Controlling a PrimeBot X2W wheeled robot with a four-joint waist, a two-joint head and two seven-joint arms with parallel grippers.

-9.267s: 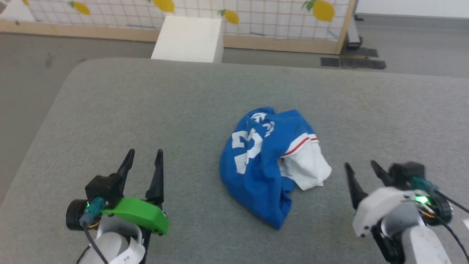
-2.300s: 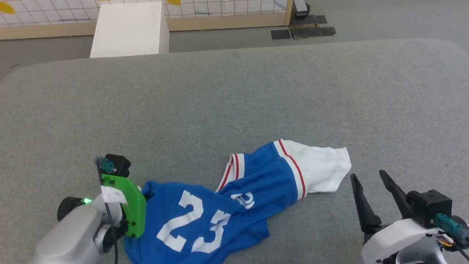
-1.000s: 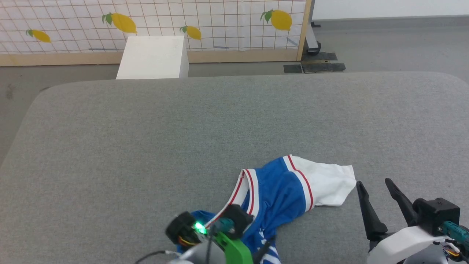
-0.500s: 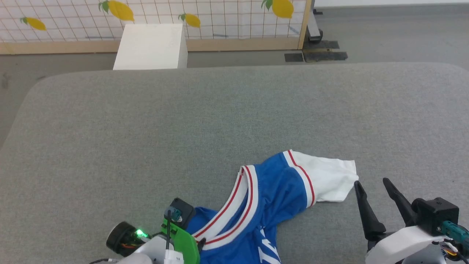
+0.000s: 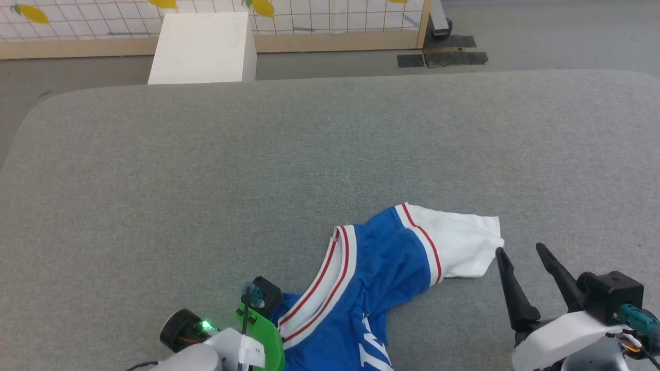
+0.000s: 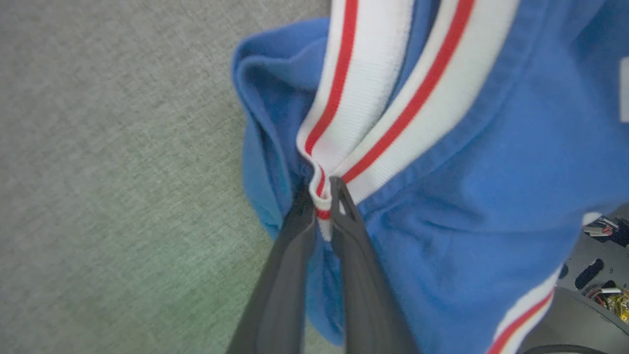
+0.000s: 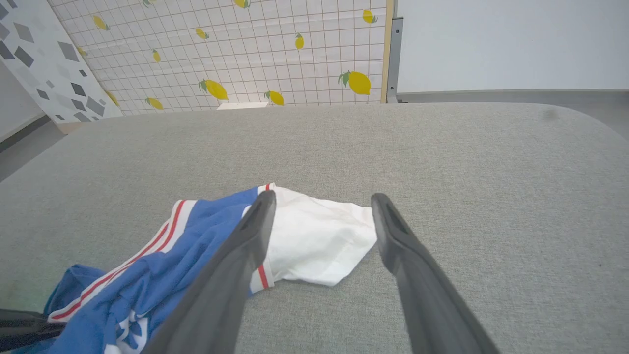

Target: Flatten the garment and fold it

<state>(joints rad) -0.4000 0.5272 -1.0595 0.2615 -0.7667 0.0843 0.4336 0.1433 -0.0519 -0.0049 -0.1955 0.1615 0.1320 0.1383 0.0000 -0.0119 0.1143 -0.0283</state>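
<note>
Left tool (image 6: 322, 189) newly pinching garment (image 5: 386, 257), ribbed collar (image 6: 368, 88)

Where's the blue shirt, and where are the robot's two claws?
blue jersey T-shirt (image 5: 384, 263), head view, on its blue body fabric.
left gripper (image 6: 322, 191), left wrist view, between fingertips pinching the shirt's red-striped trim.
right gripper (image 5: 520, 249), head view, between its open fingertips.
</note>
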